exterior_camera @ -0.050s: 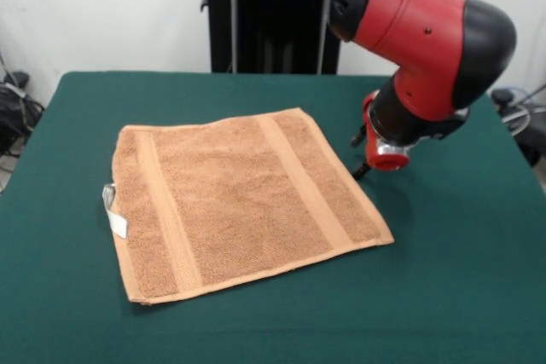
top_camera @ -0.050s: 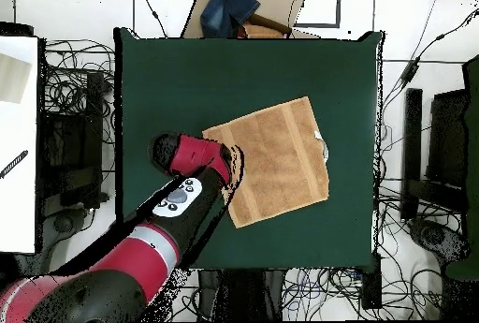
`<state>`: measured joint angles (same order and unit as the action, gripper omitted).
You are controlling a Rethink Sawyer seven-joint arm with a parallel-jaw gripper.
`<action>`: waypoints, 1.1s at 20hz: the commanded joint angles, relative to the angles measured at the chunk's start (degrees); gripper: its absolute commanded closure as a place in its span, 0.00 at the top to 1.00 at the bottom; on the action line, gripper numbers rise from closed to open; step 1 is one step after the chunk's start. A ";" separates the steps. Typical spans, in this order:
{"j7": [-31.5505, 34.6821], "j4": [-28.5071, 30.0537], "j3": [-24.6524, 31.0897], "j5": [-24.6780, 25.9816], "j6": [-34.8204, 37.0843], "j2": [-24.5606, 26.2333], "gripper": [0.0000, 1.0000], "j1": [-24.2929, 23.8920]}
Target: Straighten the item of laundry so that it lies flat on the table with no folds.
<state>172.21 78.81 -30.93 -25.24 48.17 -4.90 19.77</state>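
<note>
Lying spread near the middle of the table (exterior_camera @ -0.050s: pixel 478 296), the towel (exterior_camera @ -0.050s: pixel 243 202) already looks flat, with no fold showing.

Nearest the front camera, the towel's front hem sits well inside the table's near edge, with bare green felt on every side, so there is room to drag or tug any way. It should handle as soft, light and limp terry, likely to bunch if pushed, so a pinch at a corner or hem suits best; the white loop tag (exterior_camera @ -0.050s: pixel 113 213) marks one side edge. Farther back, the gripper (exterior_camera @ -0.050s: pixel 365 153) hangs just beside the towel's far side edge; it is spread open.
</note>
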 commanded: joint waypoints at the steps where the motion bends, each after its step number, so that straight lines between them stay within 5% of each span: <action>1: 15.32 -5.63 2.28 -3.72 2.83 2.27 1.00 -2.03; 10: 14.62 -5.90 2.35 -4.27 2.16 2.60 1.00 -2.33; 22: 13.06 0.67 1.81 -3.56 6.43 -5.52 1.00 -0.50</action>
<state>172.21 77.05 -31.81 -25.89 50.71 -7.20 19.16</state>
